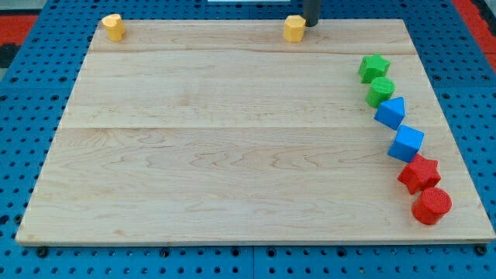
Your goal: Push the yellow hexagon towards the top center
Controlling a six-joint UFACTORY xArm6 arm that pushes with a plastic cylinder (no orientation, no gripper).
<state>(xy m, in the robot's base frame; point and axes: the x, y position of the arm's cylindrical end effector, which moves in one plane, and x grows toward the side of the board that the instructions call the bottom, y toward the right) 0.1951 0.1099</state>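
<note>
While the yellow hexagon [294, 28] sits at the top middle edge of the desk [232, 155], my tip [310, 23] touches its right side, and I have no jaws to open or shut.

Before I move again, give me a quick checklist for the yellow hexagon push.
1. Yellow hexagon at the top centre of the board: ok.
2. My tip close beside the hexagon, on its right: ok; actual contact: cannot tell.
3. Hexagon still on the board, not over the top edge: ok, though right at the edge.
4. Other yellow block left alone at the top left corner: ok.
5. Green, blue and red blocks along the right edge away from the tip: ok.
</note>
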